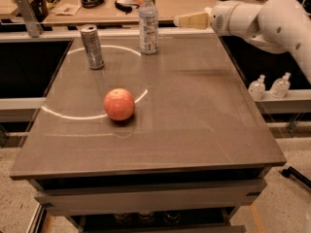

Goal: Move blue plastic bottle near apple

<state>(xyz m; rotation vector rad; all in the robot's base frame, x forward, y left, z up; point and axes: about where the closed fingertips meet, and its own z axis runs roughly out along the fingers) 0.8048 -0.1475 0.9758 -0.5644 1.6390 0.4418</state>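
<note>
The blue plastic bottle (148,23), clear with a white cap and a pale label, stands upright at the back of the table. The apple (119,104), red-orange with yellowish patches, sits left of the table's middle. My gripper (181,20), with cream fingers, is at the end of the white arm. It hovers just right of the bottle at about label height and points left at it, a small gap away. It holds nothing.
A silver drink can (92,46) stands left of the bottle. The brown table (204,110) has a white arc drawn on it. Two small clear bottles (269,86) sit off the table's right side. A cluttered desk (97,4) lies behind.
</note>
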